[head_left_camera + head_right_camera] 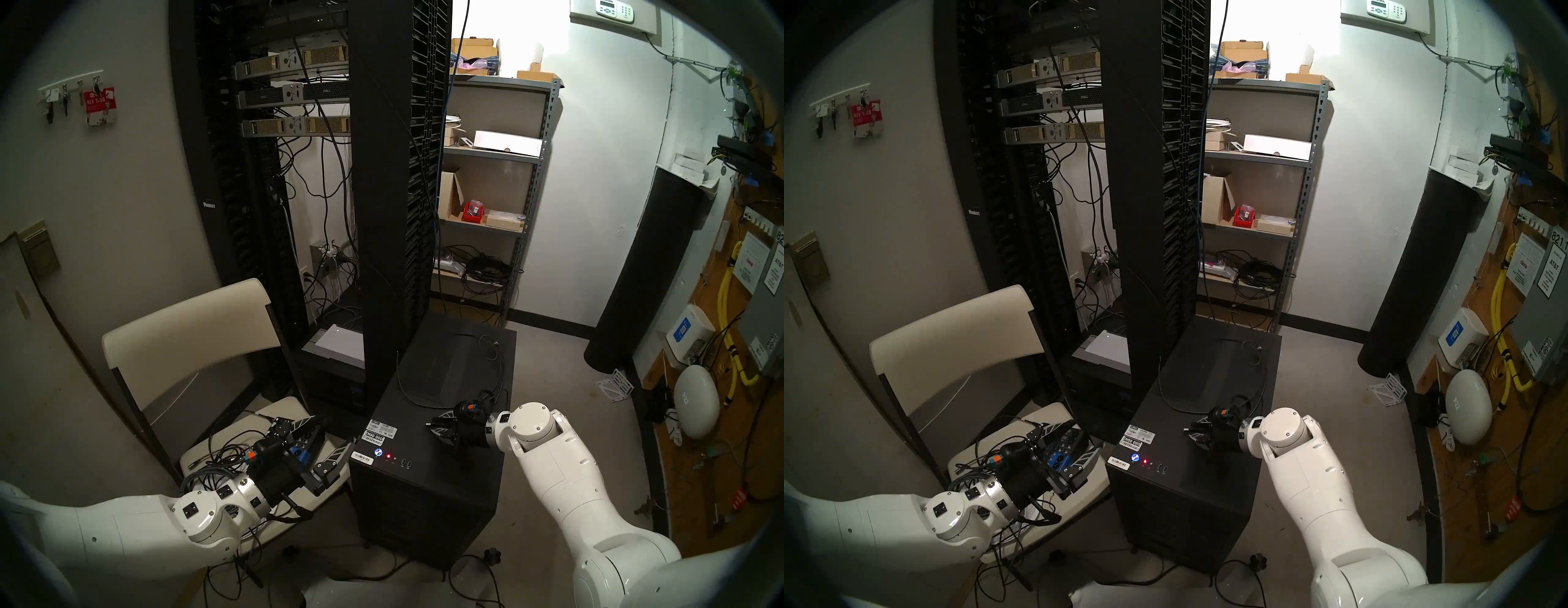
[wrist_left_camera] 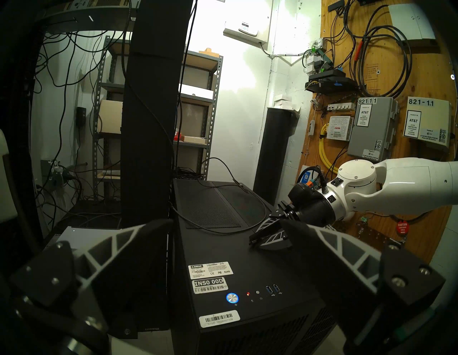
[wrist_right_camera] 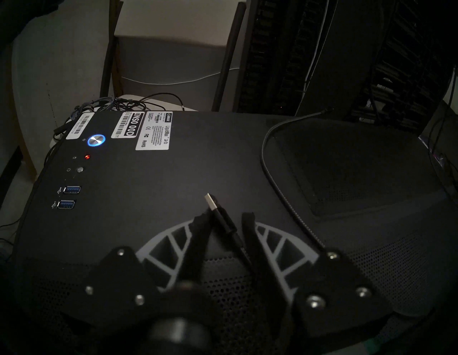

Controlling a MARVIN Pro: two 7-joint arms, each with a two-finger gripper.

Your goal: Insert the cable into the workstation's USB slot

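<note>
Concerning the long thin dark grey cable: draped in a loop across the top of the large black rectangular tower workstation, ending in a small black USB plug with a bare metal tip. Lies flat on the top panel, directly between the fingers of the right gripper.

Right gripper: angled down at the panel, jaws partway apart, one to each side of the plug. Looks close against the plug's body on the left side in the right wrist view, with a clear gap on the other. Not yet clamped, as far as can be seen.

Long axis of the plug: running straight out from the wrist and slightly leftward in that view, metal tip leading, cord trailing back under the palm. So already lined up with the gripper's reach and crossways to the closing direction. Probably a good lie for a pinch on the plug's flat sides.

Two blue USB slots: well apart from the tip, off to its left, near the front edge below the round blue-lit button and red LED. Open upward out of the panel, so likely to demand tipping the plug metal end down after lifting.

Left gripper: jaws spread wide, empty, hanging just beside the tower's front corner over the white folding chair. Far from the plug; clearly the right arm's job.
</note>
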